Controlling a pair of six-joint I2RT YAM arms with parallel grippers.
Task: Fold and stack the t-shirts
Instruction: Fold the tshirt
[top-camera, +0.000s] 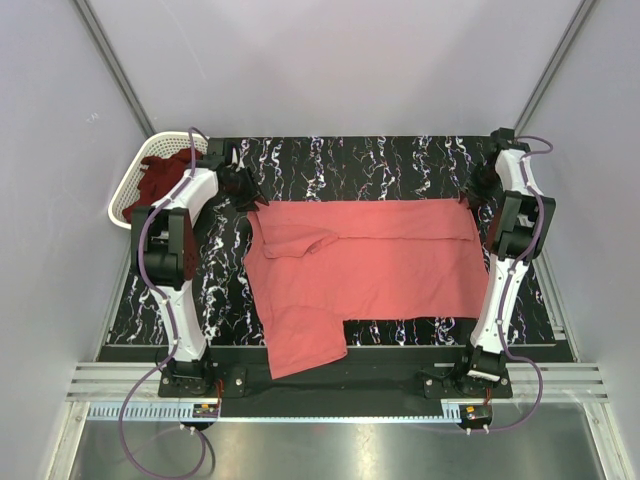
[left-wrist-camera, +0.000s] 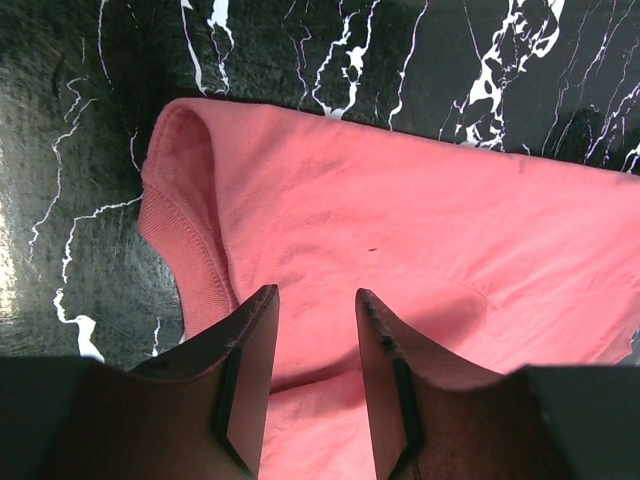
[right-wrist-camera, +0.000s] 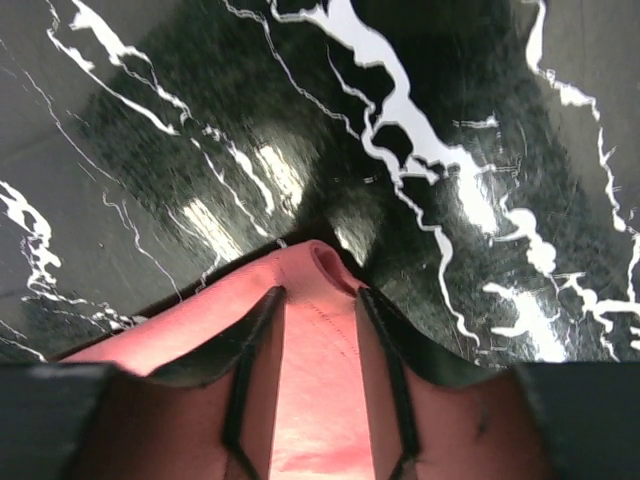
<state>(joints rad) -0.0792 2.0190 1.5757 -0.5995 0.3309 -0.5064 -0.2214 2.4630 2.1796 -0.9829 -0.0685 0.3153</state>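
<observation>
Salmon-pink t-shirt (top-camera: 390, 262) lies spread across the middle of the black, white-veined counter (top-camera: 400, 160), long side running left to right. One sleeve is folded in over the body near the far-left corner. The near-left part of the shirt reaches past the counter's near edge

Maroon t-shirt (top-camera: 160, 182) sits bunched in the white lattice basket (top-camera: 122, 205) at the far-left corner of the counter, behind the left arm, well apart from the pink one

Left fingers (left-wrist-camera: 248, 350): at the far-left corner of the pink t-shirt, pointing down onto the cloth just inside its ribbed hem. A narrow gap stands between them, with flat cloth showing through it; not clamped

Right fingers (right-wrist-camera: 260, 345): at the far-right corner of the pink t-shirt, straddling the very tip, which bunches up a little between them. Same narrow gap, pink cloth inside it, not pressed together
</observation>
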